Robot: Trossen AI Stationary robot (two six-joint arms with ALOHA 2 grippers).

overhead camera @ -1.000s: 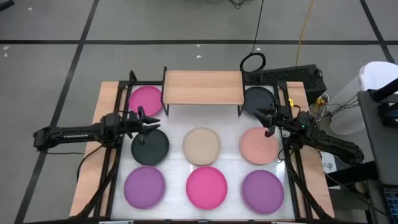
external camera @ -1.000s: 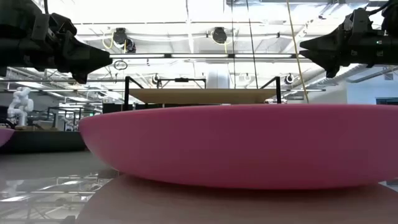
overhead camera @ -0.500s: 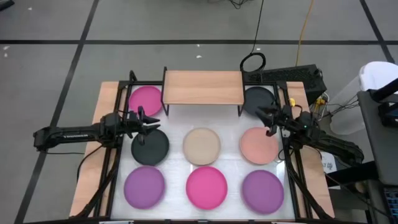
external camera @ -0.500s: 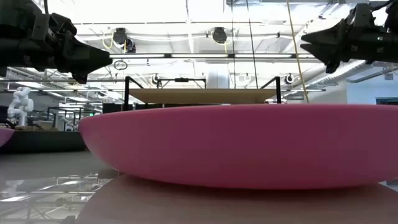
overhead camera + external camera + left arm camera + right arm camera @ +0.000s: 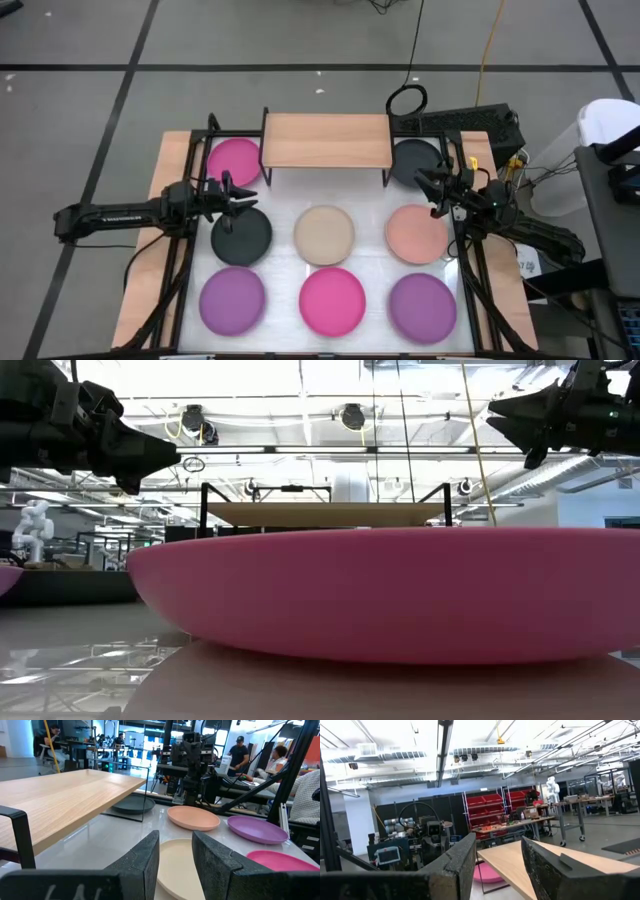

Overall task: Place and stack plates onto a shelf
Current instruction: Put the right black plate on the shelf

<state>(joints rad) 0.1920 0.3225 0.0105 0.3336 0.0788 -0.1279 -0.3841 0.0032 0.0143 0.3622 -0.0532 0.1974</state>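
Eight plates lie flat on the white table, none on the shelf. In the high view there are a magenta plate (image 5: 235,160) and a dark grey plate (image 5: 415,160) at the far side. A dark grey plate (image 5: 241,236), a beige plate (image 5: 324,234) and a salmon plate (image 5: 416,233) form the middle row. Purple (image 5: 232,300), magenta (image 5: 332,300) and purple (image 5: 422,305) plates lie in the near row. The shelf (image 5: 326,140) stands at the far middle. My left gripper (image 5: 250,195) hovers open between the left magenta and dark grey plates. My right gripper (image 5: 427,187) hovers open above the salmon plate's far edge.
Black frame rails (image 5: 180,270) run along both table sides. A black box (image 5: 480,125) and cables sit past the far right corner. In the left wrist view the right arm (image 5: 192,765) stands beyond the salmon plate (image 5: 193,817), and people (image 5: 240,755) show in the room behind.
My right gripper has risen a little and drifted slightly toward the table's far edge, staying open. No plate has moved.
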